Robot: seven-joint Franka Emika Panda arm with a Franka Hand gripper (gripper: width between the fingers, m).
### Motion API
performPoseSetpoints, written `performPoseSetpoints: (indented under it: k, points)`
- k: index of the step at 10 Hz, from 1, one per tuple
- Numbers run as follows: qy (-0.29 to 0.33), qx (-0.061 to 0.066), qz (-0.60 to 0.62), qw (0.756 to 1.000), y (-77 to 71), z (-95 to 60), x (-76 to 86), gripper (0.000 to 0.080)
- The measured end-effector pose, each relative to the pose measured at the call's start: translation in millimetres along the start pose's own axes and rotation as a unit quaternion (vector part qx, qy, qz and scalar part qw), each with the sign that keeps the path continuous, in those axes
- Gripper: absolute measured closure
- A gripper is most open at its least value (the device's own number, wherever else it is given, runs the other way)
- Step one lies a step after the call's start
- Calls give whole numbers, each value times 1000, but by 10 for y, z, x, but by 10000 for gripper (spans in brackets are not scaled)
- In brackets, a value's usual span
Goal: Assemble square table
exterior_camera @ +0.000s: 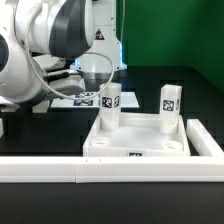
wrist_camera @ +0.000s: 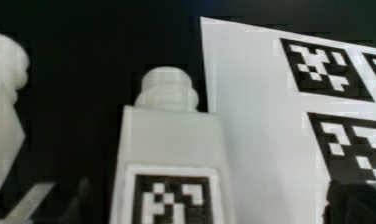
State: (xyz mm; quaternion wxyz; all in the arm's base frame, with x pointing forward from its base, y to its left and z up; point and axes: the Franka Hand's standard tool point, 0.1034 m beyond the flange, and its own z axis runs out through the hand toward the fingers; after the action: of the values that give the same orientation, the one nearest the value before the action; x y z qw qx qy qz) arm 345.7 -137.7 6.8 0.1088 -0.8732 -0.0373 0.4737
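Observation:
The white square table top point(exterior_camera: 135, 140) lies rim up in the middle of the exterior view, with a small tag on its near wall. Two white tagged legs stand upright at its far edge, one toward the exterior view's left point(exterior_camera: 108, 105) and one toward its right point(exterior_camera: 170, 108). I cannot tell whether they sit in the corner sockets. My gripper point(exterior_camera: 43, 99) hangs low, to the left of the left leg. In the wrist view that leg point(wrist_camera: 167, 140) fills the middle, ridged tip pointing away, and my gripper point(wrist_camera: 199, 205) stands open. A second leg point(wrist_camera: 4, 100) shows at the edge.
A long white border rail point(exterior_camera: 100, 172) runs along the front and turns up the exterior view's right side point(exterior_camera: 205, 140). The marker board point(exterior_camera: 78, 98) lies on the black table behind the left leg; it appears beside the leg in the wrist view as well point(wrist_camera: 274, 90).

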Motion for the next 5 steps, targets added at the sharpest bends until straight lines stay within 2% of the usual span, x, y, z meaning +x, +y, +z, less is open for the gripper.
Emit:
performPoseSetpoints:
  k: [2, 3, 5]
  points:
    - [-1, -1, -4, 1000, -13, 4, 6, 418]
    - [-1, -2, -5, 1000, -17, 4, 8, 517]
    - [-1, -3, -7, 1000, -24, 3, 11, 515]
